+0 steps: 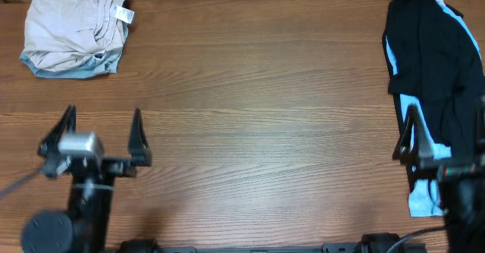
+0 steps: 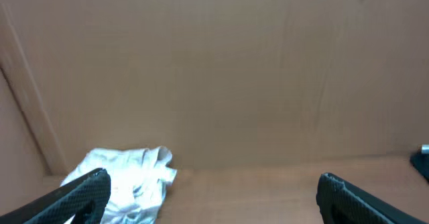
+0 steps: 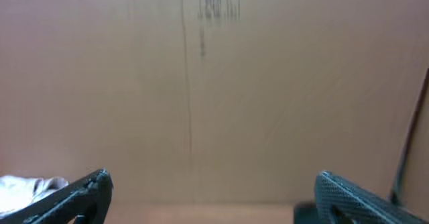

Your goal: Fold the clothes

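A folded beige garment [image 1: 76, 27] lies at the table's far left corner; it also shows in the left wrist view [image 2: 131, 184] and faintly in the right wrist view [image 3: 27, 186]. A crumpled black and light blue garment [image 1: 436, 71] lies along the right edge, reaching from the far corner down to the front. My left gripper [image 1: 102, 128] is open and empty above the front left of the table, its fingers wide apart in the left wrist view [image 2: 214, 197]. My right gripper [image 1: 447, 132] is open and empty, hovering over the lower part of the black garment; its right finger is partly hidden at the frame edge.
A brown cardboard wall [image 2: 221, 70] stands behind the table's far edge. The wooden table [image 1: 265, 124] stretches bare between the two garments.
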Tool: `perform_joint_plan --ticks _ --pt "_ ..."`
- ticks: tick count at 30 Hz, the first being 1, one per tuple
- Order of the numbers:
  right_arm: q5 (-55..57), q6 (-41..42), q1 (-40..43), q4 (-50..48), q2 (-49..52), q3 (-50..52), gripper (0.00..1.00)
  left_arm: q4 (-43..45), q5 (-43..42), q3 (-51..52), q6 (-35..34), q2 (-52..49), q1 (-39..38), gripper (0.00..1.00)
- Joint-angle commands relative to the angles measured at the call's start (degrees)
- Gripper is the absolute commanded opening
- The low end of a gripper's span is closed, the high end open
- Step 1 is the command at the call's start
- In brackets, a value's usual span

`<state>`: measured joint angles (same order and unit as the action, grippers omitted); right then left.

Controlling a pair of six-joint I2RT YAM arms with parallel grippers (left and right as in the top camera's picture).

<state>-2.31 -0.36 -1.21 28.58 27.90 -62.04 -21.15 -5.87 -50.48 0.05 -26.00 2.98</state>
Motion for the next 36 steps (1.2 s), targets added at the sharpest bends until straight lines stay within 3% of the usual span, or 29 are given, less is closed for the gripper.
perform_joint_plan --ticks 1,7,10,19,28,36 --pt "0.61 -0.76 -0.33 8.98 10.6 -12.68 1.0 -7.21 1.73 -12.44 1.77 -9.99 0.0 1.0" --pt "0.57 -0.79 -0.33 28.79 28.81 -31.87 1.0 -22.88 1.77 -29.81 2.75 -26.71 0.0 1.0" --pt "0.76 -1.27 -0.33 32.96 36.11 -36.37 1.0 -29.29 1.75 -35.74 2.75 -34.21 0.0 1.0" --pt "2.08 -0.87 1.03 29.97 53.24 -36.61 1.0 -32.65 1.77 -37.86 2.73 -49.83 -0.02 1.0" --pt "5.27 10.51 18.36 18.91 67.6 -36.61 1.0 -32.63 1.79 -37.86 2.75 -58.88 -0.02 1.0" --pt "5.22 10.86 31.65 12.22 80.28 -36.61 1.0 -32.28 1.77 -37.86 2.75 -61.86 -0.02 1.0"
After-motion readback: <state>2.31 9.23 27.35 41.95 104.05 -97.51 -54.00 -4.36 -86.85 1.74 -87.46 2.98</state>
